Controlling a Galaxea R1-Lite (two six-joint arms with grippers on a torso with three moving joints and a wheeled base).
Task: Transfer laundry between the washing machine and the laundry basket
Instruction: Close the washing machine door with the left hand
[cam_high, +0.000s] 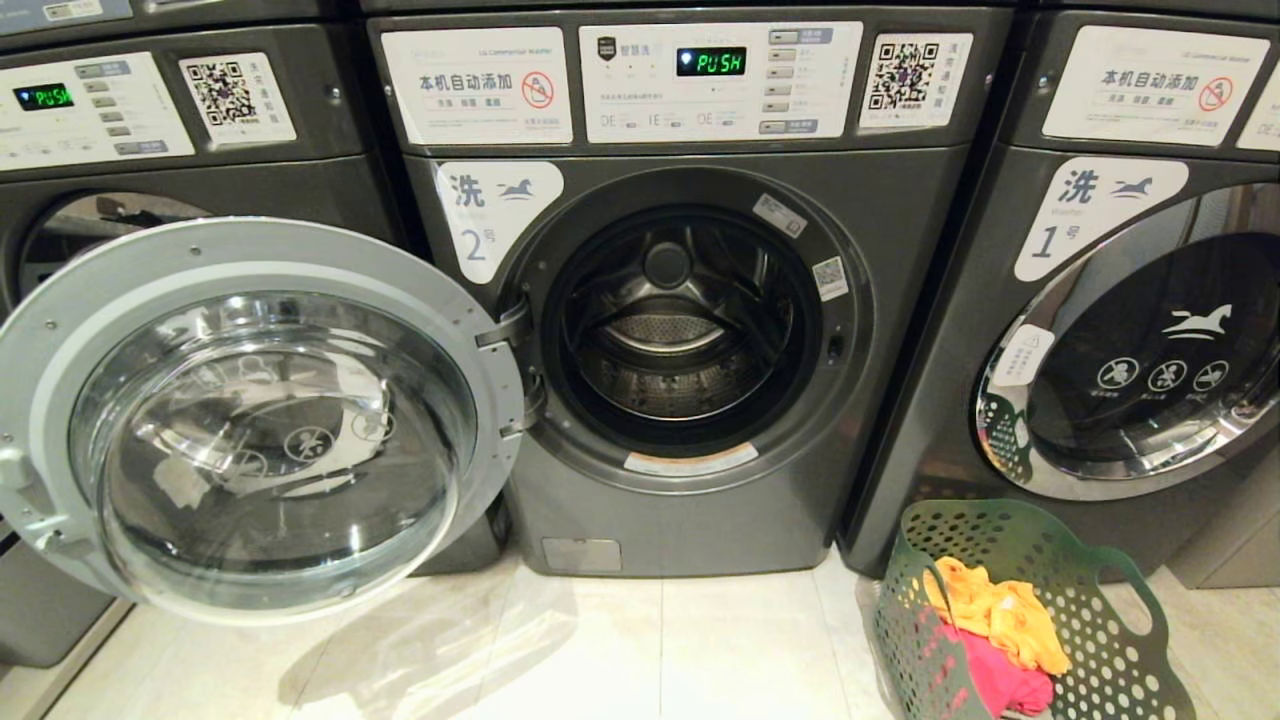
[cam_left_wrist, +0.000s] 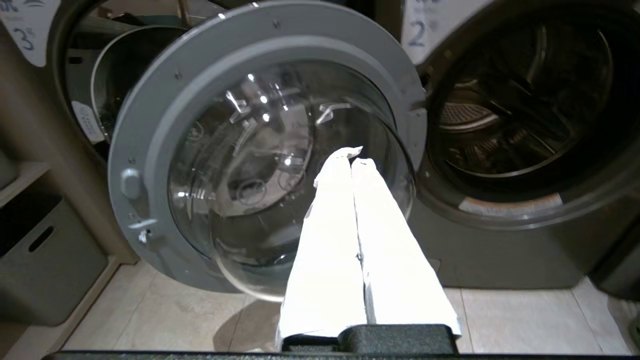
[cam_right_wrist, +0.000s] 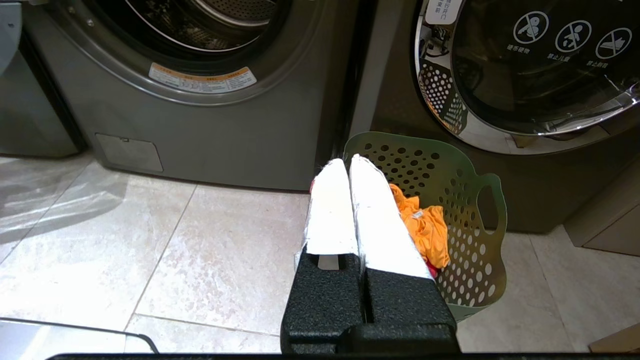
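Orange laundry lies over a pink piece in the green basket, whose bottom is cut off. Washing machine door open. Left gripper and right gripper closed, empty.

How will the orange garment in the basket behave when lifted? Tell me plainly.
The orange garment lies crumpled over the pink one in the laundry basket, so it is probably floppy and will drape. It looks thin, likely light. It may drag the pink one along.
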